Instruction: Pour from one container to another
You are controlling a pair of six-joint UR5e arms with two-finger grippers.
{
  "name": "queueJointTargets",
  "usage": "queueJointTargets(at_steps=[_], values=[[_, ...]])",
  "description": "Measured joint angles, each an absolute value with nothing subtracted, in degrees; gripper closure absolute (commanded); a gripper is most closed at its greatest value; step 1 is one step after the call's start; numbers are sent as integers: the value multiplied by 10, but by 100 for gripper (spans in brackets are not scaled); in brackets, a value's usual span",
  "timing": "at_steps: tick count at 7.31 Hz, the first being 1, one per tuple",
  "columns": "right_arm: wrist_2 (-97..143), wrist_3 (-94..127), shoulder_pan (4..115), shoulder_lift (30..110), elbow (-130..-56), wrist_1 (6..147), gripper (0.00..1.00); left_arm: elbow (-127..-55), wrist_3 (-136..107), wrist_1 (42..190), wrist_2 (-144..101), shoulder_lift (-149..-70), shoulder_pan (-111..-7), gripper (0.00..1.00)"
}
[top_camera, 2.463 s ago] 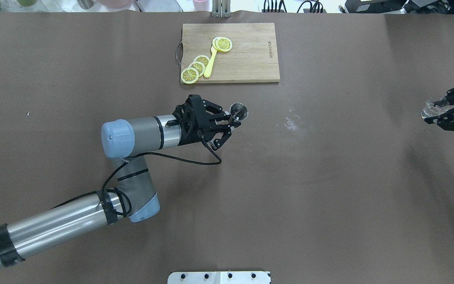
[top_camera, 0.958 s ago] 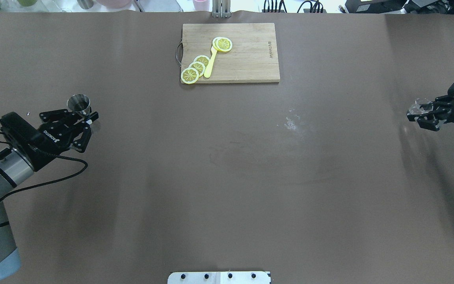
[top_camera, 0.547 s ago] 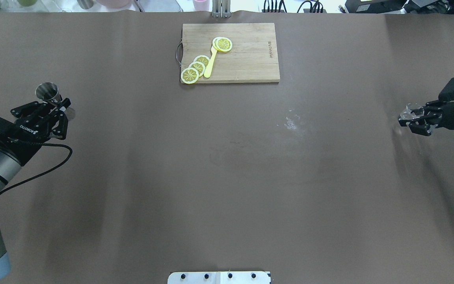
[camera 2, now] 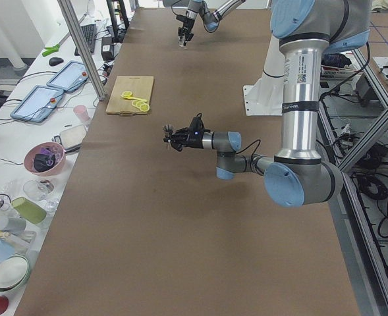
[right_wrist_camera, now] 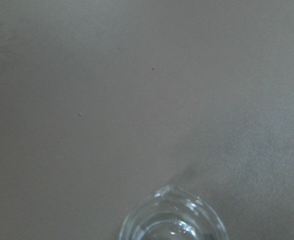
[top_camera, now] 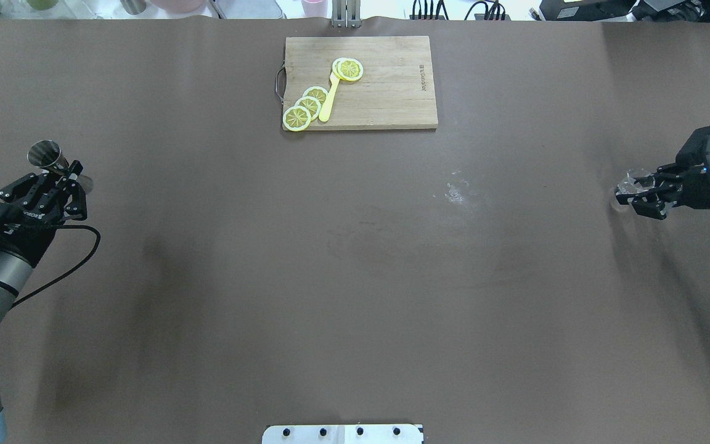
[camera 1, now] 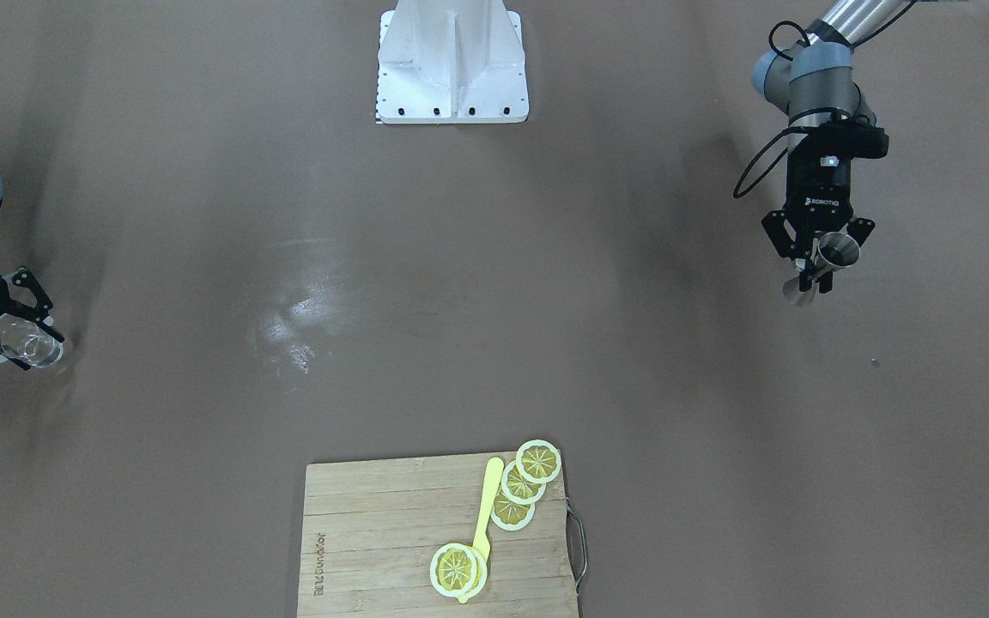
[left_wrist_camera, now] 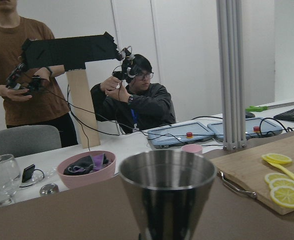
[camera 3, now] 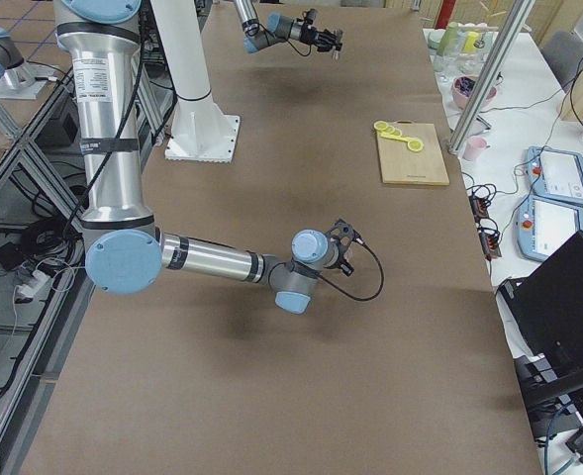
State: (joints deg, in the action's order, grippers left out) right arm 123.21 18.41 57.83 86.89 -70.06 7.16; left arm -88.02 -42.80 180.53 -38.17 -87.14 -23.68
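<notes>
My left gripper (top_camera: 71, 180) is shut on the narrow waist of the steel jigger (top_camera: 47, 155) at the table's far left, held upright above the cloth. The same jigger (camera 1: 834, 254) shows at the right of the front-facing view, and its open mouth (left_wrist_camera: 166, 172) shows at the lower middle of the left wrist view. My right gripper (top_camera: 631, 197) is at the far right edge, shut on the small clear glass cup (top_camera: 629, 184). That cup (camera 1: 28, 346) is also at the left of the front-facing view, and its rim (right_wrist_camera: 172, 220) sits at the bottom of the right wrist view. Jigger and cup are a full table width apart.
A wooden cutting board (top_camera: 392, 92) with lemon slices (top_camera: 306, 108) and a yellow spoon lies at the far middle. A pale wet smear (top_camera: 457, 191) marks the cloth right of centre. Cups, bowls and tablets line the bench beyond the far edge, where operators sit.
My left arm has swung from the table's middle out to the far left, taking the jigger along. My right gripper has moved a little inward with the glass cup.
</notes>
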Motion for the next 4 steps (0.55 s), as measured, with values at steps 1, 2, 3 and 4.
queueJointTargets(at_steps=[1,2,3,4], values=[[1232,184,577,869,-700,71,100,-898,-465,1775,-374,-853,-233,100],[1231,183,576,869,-700,71,100,-921,-494,1746,-372,-833,-231,100],[1228,182,574,870,-700,71,100,-932,-520,1726,-372,-819,-229,100],[1224,182,572,871,-700,71,100,-932,-539,1714,-371,-812,-225,100]])
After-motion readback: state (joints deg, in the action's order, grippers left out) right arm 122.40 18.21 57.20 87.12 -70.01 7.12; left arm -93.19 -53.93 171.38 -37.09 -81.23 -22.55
